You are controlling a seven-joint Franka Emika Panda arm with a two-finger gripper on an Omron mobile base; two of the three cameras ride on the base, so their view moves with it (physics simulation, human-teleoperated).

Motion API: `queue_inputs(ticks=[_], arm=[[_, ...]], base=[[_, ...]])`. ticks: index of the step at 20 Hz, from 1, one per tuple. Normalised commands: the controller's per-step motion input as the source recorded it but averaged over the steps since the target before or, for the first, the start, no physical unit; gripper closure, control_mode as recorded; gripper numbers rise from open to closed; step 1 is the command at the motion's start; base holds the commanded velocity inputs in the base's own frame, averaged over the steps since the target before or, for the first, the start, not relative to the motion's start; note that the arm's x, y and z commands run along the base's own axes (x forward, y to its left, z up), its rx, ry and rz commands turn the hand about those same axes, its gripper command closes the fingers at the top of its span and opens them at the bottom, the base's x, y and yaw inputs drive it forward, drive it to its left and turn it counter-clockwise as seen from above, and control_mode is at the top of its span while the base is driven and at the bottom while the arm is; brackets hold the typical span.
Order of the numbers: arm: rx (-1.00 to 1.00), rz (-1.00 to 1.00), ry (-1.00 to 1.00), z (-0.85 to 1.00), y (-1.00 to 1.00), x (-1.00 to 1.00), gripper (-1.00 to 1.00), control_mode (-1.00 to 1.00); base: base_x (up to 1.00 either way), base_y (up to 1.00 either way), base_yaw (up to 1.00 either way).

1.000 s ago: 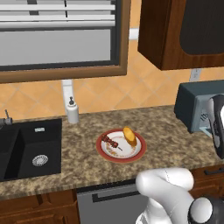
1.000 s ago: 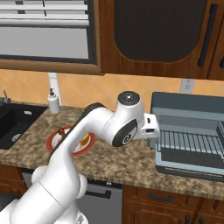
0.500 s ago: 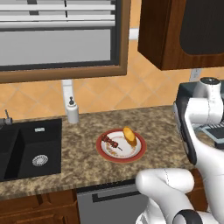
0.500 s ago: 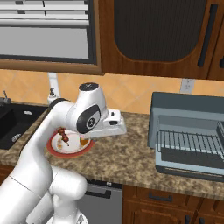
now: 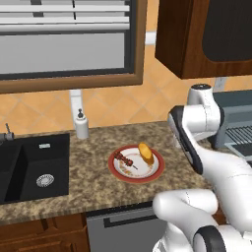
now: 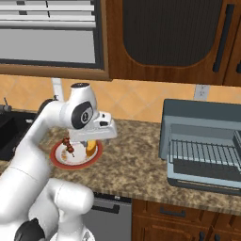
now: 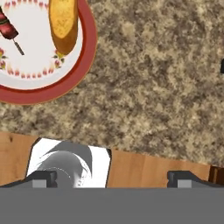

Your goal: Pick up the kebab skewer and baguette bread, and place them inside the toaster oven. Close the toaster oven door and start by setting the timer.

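Observation:
A red-rimmed plate (image 5: 132,176) on the stone counter carries the kebab skewer (image 5: 124,160) and, to its right, the golden baguette bread (image 5: 145,153). In the hand view the baguette bread (image 7: 63,24) and the tip of the skewer (image 7: 8,28) lie at the upper left. My gripper (image 7: 113,177) is open and holds nothing; it hovers above bare counter just off the plate's rim (image 7: 89,52). From the right base view the gripper (image 6: 96,139) seems to hang over the plate (image 6: 63,162). The toaster oven (image 6: 202,115) stands at the right with its door (image 6: 202,182) folded down and its rack showing.
A black sink (image 5: 29,167) is set into the counter at the left, with a soap dispenser (image 5: 81,125) behind it. Dark wall cabinets (image 6: 164,37) hang above the oven. The counter's front edge (image 7: 144,168) lies close under the hand.
The arm has swung left from the toaster oven to just right of the plate. The gripper has stayed open throughout. Plate, skewer and bread have not moved.

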Motion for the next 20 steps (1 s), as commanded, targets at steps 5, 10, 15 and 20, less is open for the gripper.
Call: queue_inputs(ticks=[5, 10, 15, 20], arm=[[0.0, 0.01, 0.12, -0.15, 0.32, 0.72, -1.0, -1.0], [0.04, 0.0, 0.12, -0.32, 0.53, 0.46, -1.0, -1.0], [0.02, 0.0, -0.02, -0.48, 0.49, 0.08, -1.0, -1.0], [0.0, 0.0, -0.15, -0.3, 0.38, 0.3, -1.0, -1.0]], base=[[0.0, 0.0, 0.0], [0.0, 0.0, 0.0], [0.0, 0.0, 0.0], [0.0, 0.0, 0.0]])
